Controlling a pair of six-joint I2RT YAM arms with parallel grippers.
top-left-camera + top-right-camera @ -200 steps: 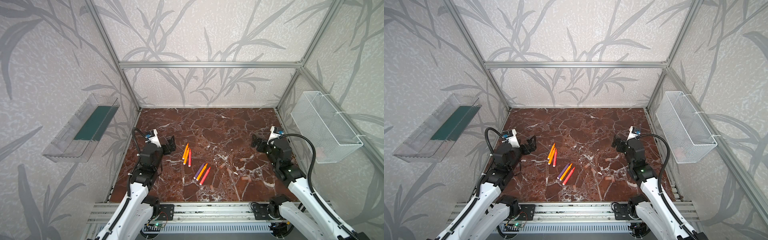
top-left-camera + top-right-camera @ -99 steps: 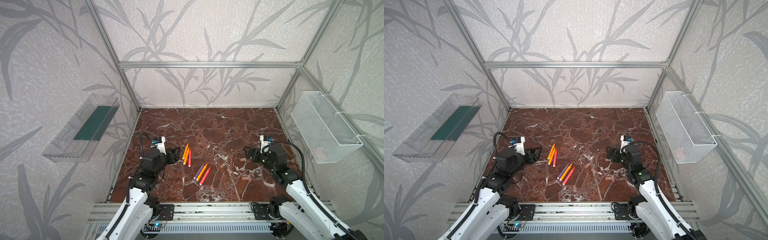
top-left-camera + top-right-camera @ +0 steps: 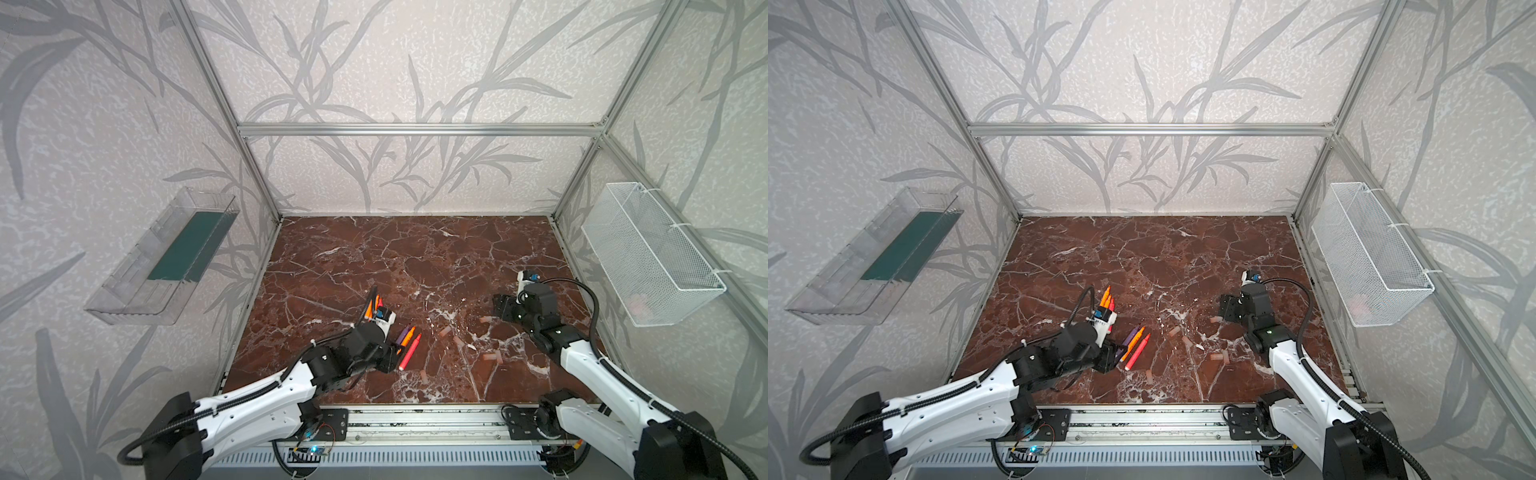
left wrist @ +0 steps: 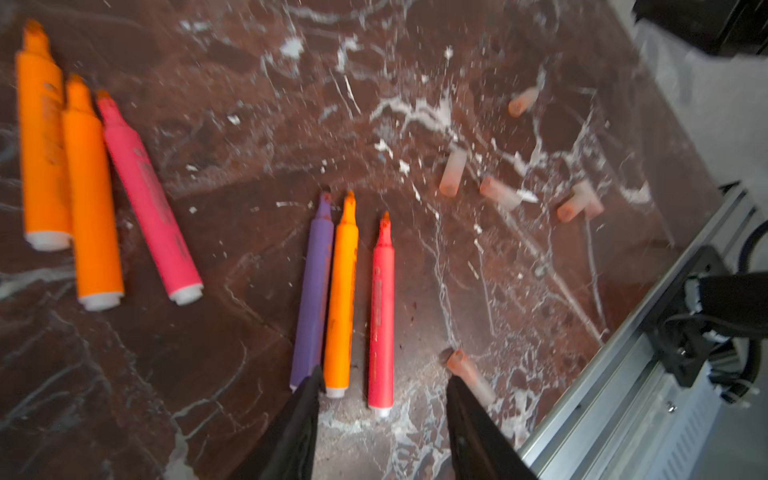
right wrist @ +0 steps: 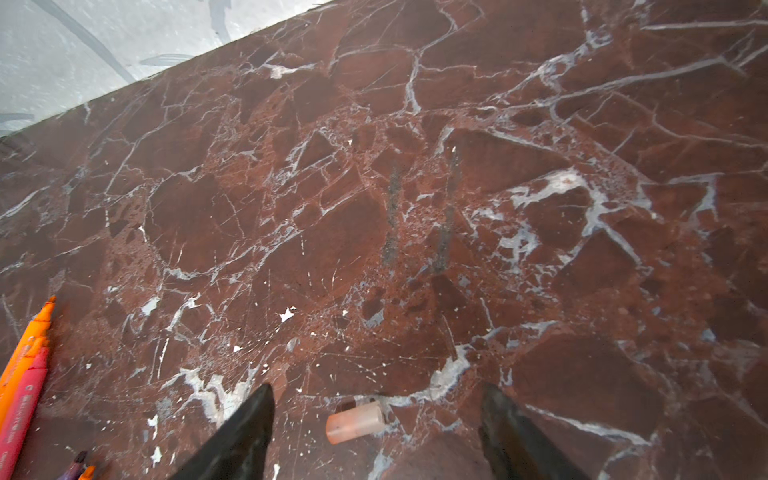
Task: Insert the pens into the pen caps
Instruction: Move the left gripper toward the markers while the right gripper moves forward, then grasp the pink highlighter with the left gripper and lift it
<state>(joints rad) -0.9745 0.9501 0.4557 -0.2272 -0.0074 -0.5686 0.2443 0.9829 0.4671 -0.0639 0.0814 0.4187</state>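
On the marble (image 3: 415,257), both arms have dropped from their raised poses. The left gripper (image 4: 385,376), fingers apart, now straddles two pens (image 4: 346,291) at their white ends, while the right gripper (image 5: 378,386), also apart, brackets a cap (image 5: 355,422) — grasps look imminent, and nothing is capped yet. The tray (image 3: 124,299) holds a green sheet (image 3: 187,245); the basket (image 3: 648,249), something pinkish.

Left arm (image 3: 360,341) covers most of far pen trio (image 3: 371,303) and back end of purple pen (image 3: 402,334). Pen caps (image 3: 445,331) tiny, faint in both top views. Left wrist view motion-blurred. Orange pen (image 5: 25,345), pink pen (image 5: 18,405) cut by edge in right wrist view.
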